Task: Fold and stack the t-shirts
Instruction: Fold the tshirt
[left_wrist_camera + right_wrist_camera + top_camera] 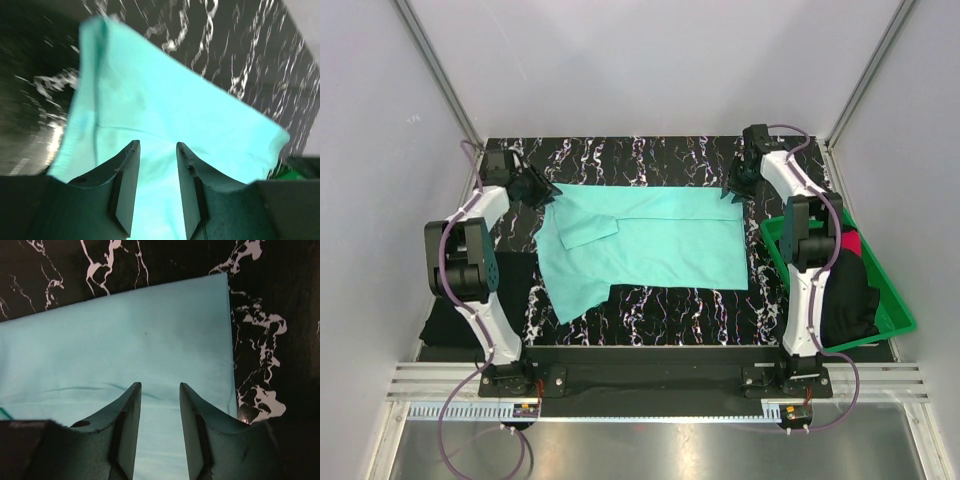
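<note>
While both claws stand spread with nothing pinched between their fingers, the left claw (157,145) hovers at the upper-left corner of the soft turquoise-mint short-sleeved t-shirt (650,240), and the right claw (160,385) hovers at its upper-right corner. The shirt lies partly folded mid-frame on the black marbled mat with white streaks (650,155). At right, a green rimmed plastic tray (775,240) holds black t-shirts (850,300) and a red-pink t-shirt (851,243). The left corner looks bunched and lifted. A claw closing there may catch only one layer, and the next fold would then pull askew.
</note>
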Available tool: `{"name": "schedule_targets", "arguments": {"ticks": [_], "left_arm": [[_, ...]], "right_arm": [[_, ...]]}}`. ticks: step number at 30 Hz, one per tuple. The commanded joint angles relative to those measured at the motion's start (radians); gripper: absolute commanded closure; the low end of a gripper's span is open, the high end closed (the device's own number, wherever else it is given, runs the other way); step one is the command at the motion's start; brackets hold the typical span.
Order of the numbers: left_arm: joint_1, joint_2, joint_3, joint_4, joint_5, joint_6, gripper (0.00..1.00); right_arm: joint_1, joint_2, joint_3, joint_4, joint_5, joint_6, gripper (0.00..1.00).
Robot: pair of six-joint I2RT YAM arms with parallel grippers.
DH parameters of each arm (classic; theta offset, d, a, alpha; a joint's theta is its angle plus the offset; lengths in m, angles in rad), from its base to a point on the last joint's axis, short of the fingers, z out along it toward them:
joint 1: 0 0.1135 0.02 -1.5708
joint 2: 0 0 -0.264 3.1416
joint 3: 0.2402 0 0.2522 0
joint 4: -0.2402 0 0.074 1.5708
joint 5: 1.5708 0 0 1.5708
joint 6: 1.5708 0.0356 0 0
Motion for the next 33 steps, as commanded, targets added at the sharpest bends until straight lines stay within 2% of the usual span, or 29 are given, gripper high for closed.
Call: {"name": "schedule_targets", "arguments": {"ticks": [1, 3, 7, 12, 19, 21, 23, 24, 25, 26, 28, 29, 31, 33], "left_arm": [[-0.035, 0.038, -0.046, 0.042, 0.082, -0.008, 0.61], [-0.053, 0.096, -0.020, 0.063, 0.125, -0.020, 0.60], [-0.049, 0.211, 0.071, 0.014, 0.107, -0.016, 0.61], [-0.043, 0.289, 0.224, -0.159, 0.067, 0.067, 0.58], [-0.101, 0.059, 0.114, -0.161, 0.032, 0.058, 0.52], [-0.116, 0.004, 0.071, -0.162, 0.033, 0.053, 0.52], [-0.116, -0.057, 0.014, -0.167, 0.010, 0.041, 0.52], [-0.115, -0.136, -0.053, -0.174, -0.003, 0.036, 0.52], [-0.118, -0.183, -0.093, -0.200, -0.058, 0.023, 0.52], [-0.136, -0.232, -0.137, -0.216, -0.088, 0.016, 0.52], [-0.141, -0.382, -0.255, -0.283, -0.179, -0.003, 0.52], [-0.144, -0.439, -0.298, -0.306, -0.203, -0.037, 0.52], [-0.147, -0.570, -0.423, -0.349, -0.256, -0.077, 0.52], [-0.159, -0.638, -0.527, -0.433, -0.289, -0.135, 0.52]], "right_arm": [[-0.006, 0.055, 0.088, 0.004, 0.075, -0.007, 0.56], [-0.008, 0.114, 0.151, 0.007, 0.104, -0.009, 0.55], [-0.011, 0.185, 0.226, 0.005, 0.118, -0.029, 0.55], [-0.014, 0.245, 0.355, -0.062, 0.138, -0.067, 0.56], [-0.012, 0.129, 0.366, -0.160, 0.127, -0.059, 0.53], [-0.012, 0.077, 0.335, -0.196, 0.071, -0.066, 0.53], [-0.012, 0.000, 0.254, -0.226, 0.048, -0.066, 0.53], [-0.012, -0.037, 0.208, -0.231, 0.010, -0.066, 0.54], [-0.011, -0.124, 0.154, -0.228, -0.006, -0.060, 0.54], [-0.008, -0.172, 0.031, -0.204, -0.024, -0.046, 0.54], [0.003, -0.271, -0.103, -0.167, -0.069, -0.030, 0.54], [0.009, -0.372, -0.231, -0.126, -0.081, -0.024, 0.54], [0.038, -0.466, -0.344, -0.095, -0.101, -0.023, 0.54], [0.064, -0.577, -0.476, -0.068, -0.126, -0.026, 0.53]]}}
